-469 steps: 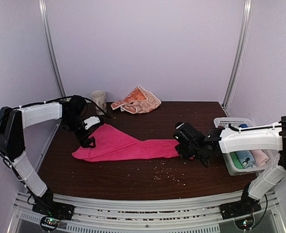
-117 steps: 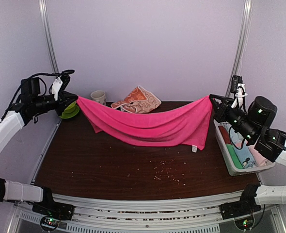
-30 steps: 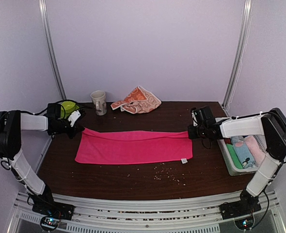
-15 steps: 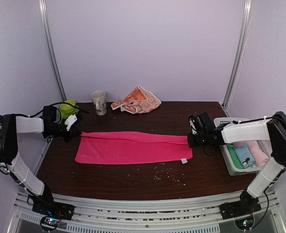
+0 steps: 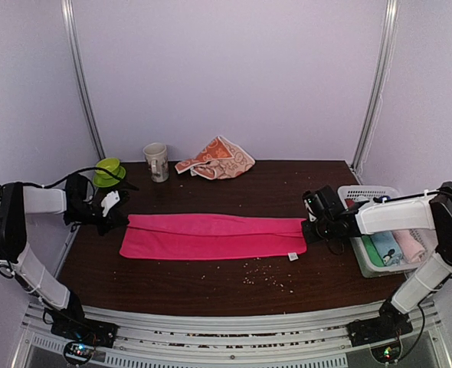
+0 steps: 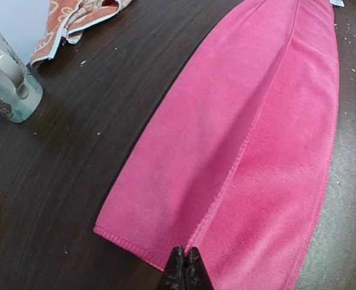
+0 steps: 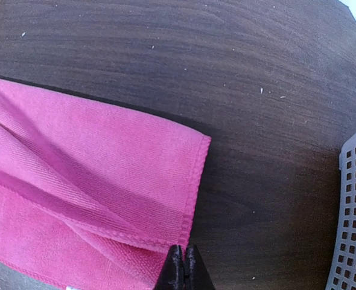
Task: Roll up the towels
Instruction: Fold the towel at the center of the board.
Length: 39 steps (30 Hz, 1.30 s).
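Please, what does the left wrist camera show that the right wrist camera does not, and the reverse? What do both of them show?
Only the left wrist view: a mug and the orange printed towel at the top left, and the left pincer, shut on the fold of the pink towel. Only the right wrist view: the white basket at the right edge, and the right pincer, shut on the towel's other end. Both: the pink towel being folded lengthwise on the dark table.

Lab robot cell: plain walls point(image 5: 226, 77), aluminium rails point(image 5: 81, 77)
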Available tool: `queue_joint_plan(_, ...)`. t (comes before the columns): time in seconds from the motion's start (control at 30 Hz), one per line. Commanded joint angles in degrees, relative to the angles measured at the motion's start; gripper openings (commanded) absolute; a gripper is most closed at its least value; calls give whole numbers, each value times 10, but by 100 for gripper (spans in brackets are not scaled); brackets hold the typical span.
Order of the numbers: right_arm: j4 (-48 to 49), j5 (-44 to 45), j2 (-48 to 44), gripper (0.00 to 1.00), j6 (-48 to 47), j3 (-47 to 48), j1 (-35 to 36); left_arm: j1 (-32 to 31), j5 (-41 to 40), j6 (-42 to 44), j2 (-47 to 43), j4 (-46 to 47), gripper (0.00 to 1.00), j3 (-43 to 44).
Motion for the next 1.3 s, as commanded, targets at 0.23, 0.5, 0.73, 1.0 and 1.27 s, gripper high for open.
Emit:
queue_joint_plan(0.23, -31, 33, -63, 0, 37, -24, 29, 35, 65, 58, -54, -57, 0, -16)
queue_joint_plan(0.5, -53, 36, -74, 0, 51, -29, 42, 41, 79, 144, -46, -142, 0, -12)
queue_joint_plan(0.73, -75, 61, -82, 0, 60, -31, 51, 54, 90, 196, -33, -201, 0, 1)
queue_joint_plan(1.0, -86, 81, -71, 0, 70, -30, 53, 58, 81, 225, -19, -221, 0, 1)
queue_joint_plan(1.27, -90, 76, -69, 0, 72, -33, 65, 61, 58, 249, -20, -228, 0, -11)
